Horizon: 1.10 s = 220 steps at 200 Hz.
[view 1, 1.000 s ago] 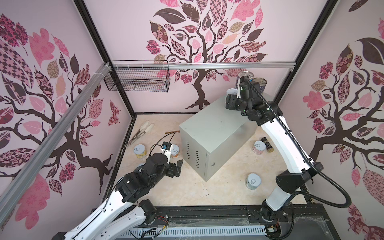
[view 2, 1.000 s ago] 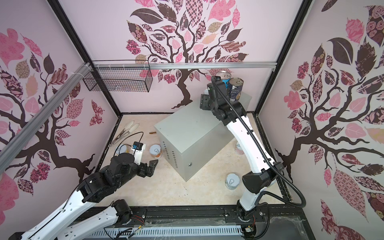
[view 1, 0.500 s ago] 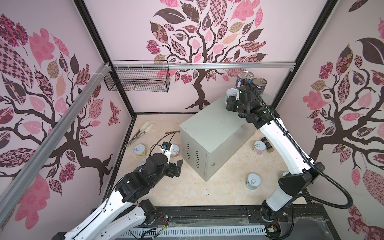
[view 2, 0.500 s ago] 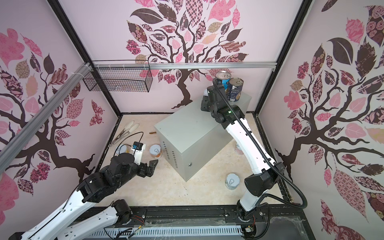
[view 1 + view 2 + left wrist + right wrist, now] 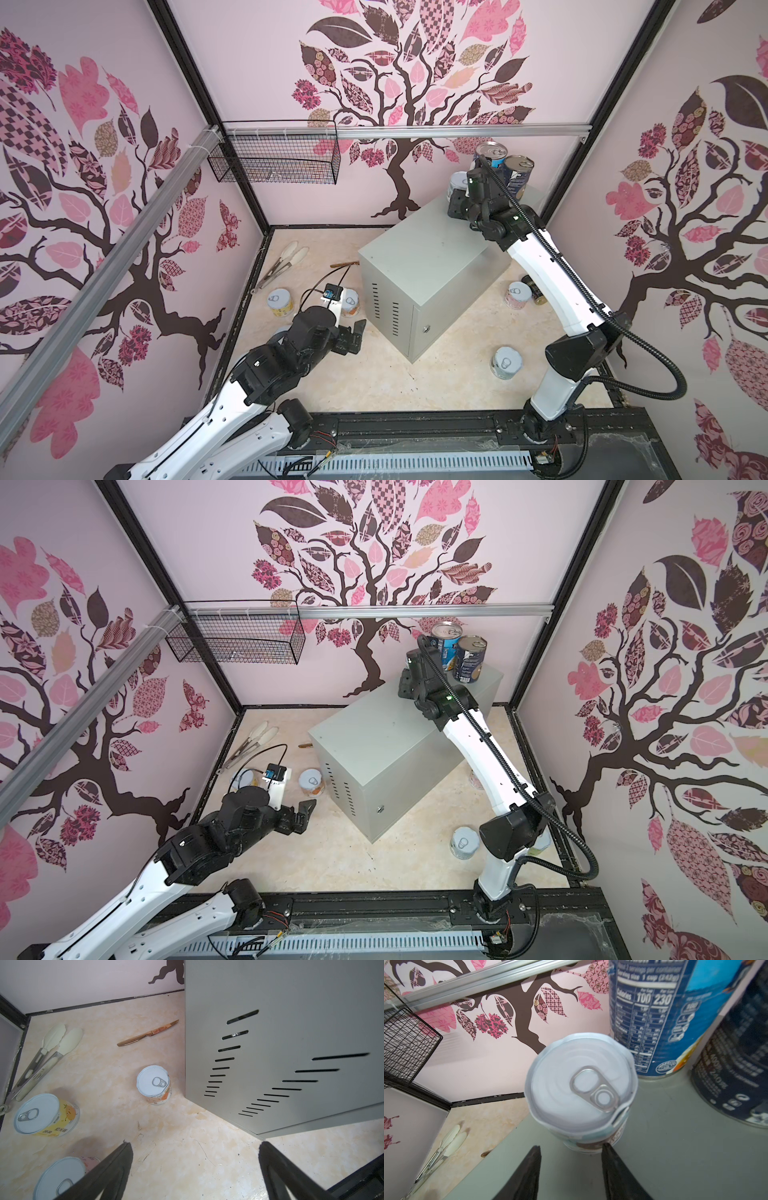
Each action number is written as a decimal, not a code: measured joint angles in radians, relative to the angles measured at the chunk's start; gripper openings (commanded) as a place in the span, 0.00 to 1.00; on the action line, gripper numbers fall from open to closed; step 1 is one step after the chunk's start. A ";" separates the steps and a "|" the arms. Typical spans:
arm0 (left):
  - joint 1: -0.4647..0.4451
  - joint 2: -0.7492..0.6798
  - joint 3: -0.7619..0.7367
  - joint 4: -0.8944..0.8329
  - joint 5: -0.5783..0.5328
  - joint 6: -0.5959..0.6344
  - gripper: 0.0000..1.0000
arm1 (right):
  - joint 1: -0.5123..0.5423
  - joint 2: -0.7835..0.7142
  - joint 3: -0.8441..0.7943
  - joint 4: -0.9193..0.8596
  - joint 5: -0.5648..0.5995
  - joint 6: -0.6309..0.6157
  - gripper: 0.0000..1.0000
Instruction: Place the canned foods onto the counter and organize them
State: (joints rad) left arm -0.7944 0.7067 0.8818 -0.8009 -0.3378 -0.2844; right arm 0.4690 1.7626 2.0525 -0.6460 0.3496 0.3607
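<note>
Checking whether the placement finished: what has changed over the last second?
The right gripper and its wrist shifted slightly left in both top views, uncovering the tall cans. The short can shifted slightly left and back on the counter, standing free. The left gripper and floor cans are unchanged.
</note>
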 measured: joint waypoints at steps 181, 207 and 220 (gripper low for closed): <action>0.243 0.164 0.102 -0.064 0.091 -0.086 0.98 | 0.000 -0.620 -0.431 0.033 -0.157 -0.048 1.00; 0.351 0.216 0.161 -0.083 0.190 -0.085 0.98 | 0.000 -0.793 -0.628 0.053 -0.160 -0.026 1.00; 0.376 0.253 0.183 -0.083 0.230 -0.084 0.98 | 0.000 -0.869 -0.721 0.061 -0.159 -0.008 1.00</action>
State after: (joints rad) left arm -0.4187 0.9592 1.0653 -0.8841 -0.1074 -0.3679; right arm 0.4694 0.8940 1.3319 -0.5854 0.1902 0.3523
